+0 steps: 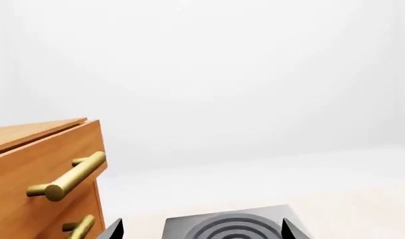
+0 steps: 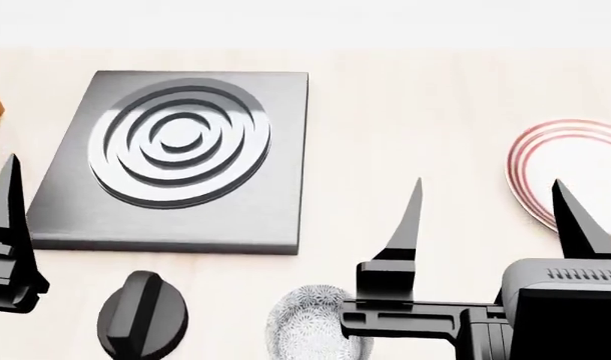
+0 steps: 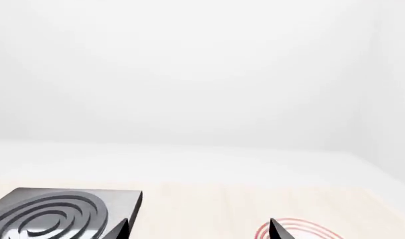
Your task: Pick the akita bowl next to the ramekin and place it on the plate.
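Note:
At the bottom edge of the head view an akita bowl (image 2: 305, 326) with a grey-and-white speckled pattern is partly hidden behind my right arm. The ramekin is out of view, so I cannot tell whether this bowl is the one beside it. The plate (image 2: 576, 161), white with red rings, lies at the right edge and also shows in the right wrist view (image 3: 299, 230). My right gripper (image 2: 486, 199) is open above the counter between bowl and plate, holding nothing (image 3: 199, 230). My left gripper (image 1: 202, 231) is open and empty, and one of its fingers (image 2: 7, 217) shows at the far left.
A grey square burner plate (image 2: 185, 150) with concentric rings lies at the centre left. A black knob (image 2: 140, 315) sits in front of it. A wooden drawer unit (image 1: 43, 169) with brass handles stands to the left of the burner. The counter (image 2: 416, 112) is pale wood.

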Controlling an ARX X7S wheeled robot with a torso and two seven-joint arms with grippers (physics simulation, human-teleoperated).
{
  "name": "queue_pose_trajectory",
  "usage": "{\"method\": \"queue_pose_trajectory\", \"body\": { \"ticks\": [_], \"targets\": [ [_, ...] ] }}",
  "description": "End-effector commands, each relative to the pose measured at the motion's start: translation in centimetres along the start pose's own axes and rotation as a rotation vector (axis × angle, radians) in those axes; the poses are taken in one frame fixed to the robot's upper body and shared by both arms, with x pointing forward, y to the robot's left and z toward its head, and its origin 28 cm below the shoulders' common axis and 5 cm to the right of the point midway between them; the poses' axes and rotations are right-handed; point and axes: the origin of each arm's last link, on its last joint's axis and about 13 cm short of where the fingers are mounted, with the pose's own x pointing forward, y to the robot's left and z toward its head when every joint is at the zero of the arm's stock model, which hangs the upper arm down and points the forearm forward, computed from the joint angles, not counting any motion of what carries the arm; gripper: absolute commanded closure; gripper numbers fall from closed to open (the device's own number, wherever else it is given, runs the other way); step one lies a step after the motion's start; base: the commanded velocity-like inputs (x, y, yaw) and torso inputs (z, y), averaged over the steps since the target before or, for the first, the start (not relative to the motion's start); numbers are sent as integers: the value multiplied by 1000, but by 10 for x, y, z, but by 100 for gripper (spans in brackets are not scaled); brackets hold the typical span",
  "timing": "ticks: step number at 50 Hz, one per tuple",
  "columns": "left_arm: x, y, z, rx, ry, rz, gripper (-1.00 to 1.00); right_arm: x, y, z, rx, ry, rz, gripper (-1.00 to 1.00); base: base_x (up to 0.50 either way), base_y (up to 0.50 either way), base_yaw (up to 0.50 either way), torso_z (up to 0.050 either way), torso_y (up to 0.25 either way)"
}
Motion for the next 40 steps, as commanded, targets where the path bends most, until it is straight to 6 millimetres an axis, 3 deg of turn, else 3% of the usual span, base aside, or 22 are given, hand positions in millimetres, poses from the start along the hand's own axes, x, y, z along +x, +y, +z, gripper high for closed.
{"method": "queue_pose_trajectory", "body": {
  "ticks": [1,40],
  "targets": [
    [2,1,1,-13,-9,6,-100,1,0,2,28,-29,8,-100,0,0,0,-3,-137],
    [3,2,-1,-10,-2,9,-100,1,1,3,28,-29,14,-100,0,0,0,-3,-137]
  ]
}}
